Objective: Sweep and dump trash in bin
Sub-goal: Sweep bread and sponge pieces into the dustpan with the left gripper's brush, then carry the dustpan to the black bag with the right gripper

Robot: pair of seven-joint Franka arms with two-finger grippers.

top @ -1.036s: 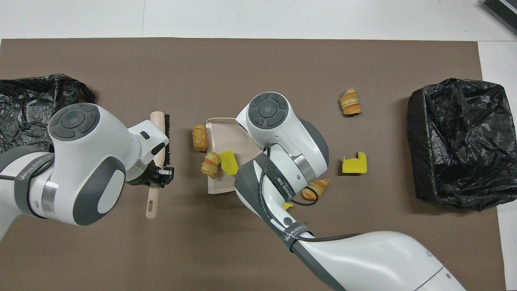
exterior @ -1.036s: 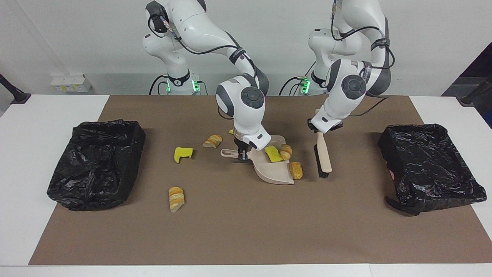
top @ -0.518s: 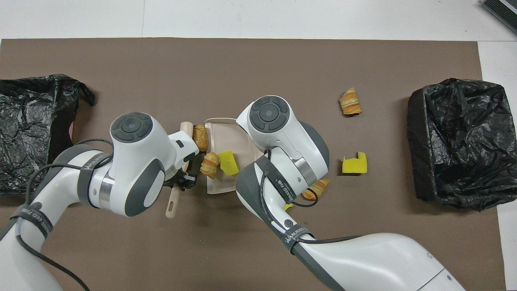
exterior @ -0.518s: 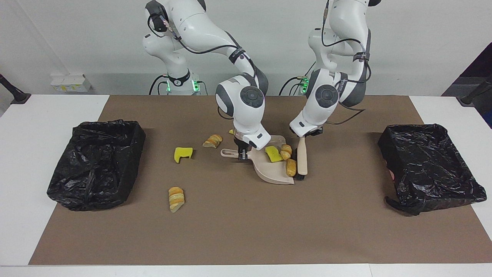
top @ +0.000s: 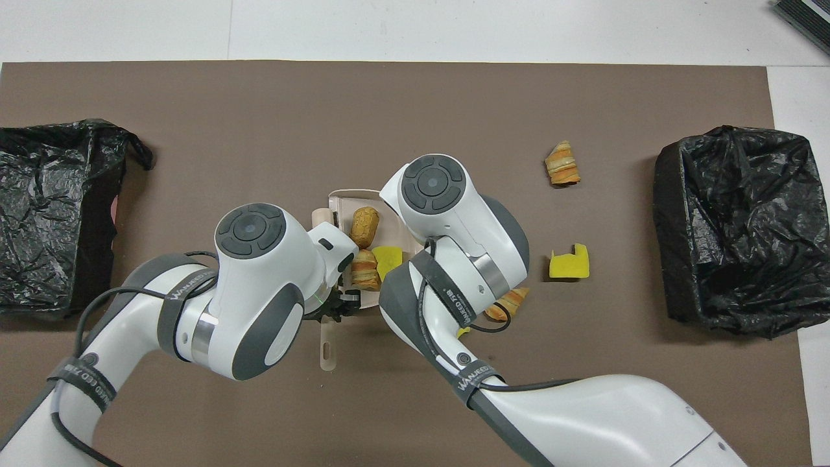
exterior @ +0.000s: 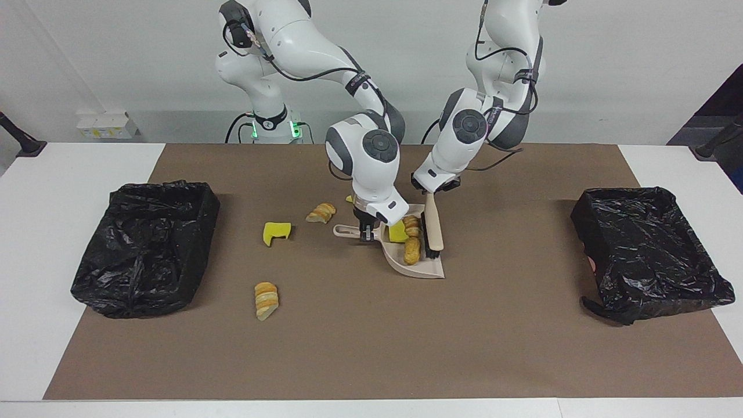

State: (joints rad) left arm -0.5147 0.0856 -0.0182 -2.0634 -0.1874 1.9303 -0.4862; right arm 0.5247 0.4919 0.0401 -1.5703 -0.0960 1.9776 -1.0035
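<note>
Trash: you are holding three bits, two tan bread chunks (exterior: 411, 248) and a yellow sponge piece (exterior: 398, 232), in the beige plastic dustpan (exterior: 426, 268), right claw (exterior: 365, 234) gripping its handle to steady it, left claw (exterior: 430, 191) gripping the beige black-bristled brush (exterior: 432, 231) inside; four bits are lying on the brown table mat (exterior: 371, 342).

One camera is facing me from high across the brown mat (exterior: 371, 348); another is looking steeply down above me; both are sharing that mat.

The right arm (top: 447, 227) hides the dustpan's handle overhead, and perhaps a small yellow scrap (top: 461, 332).
</note>
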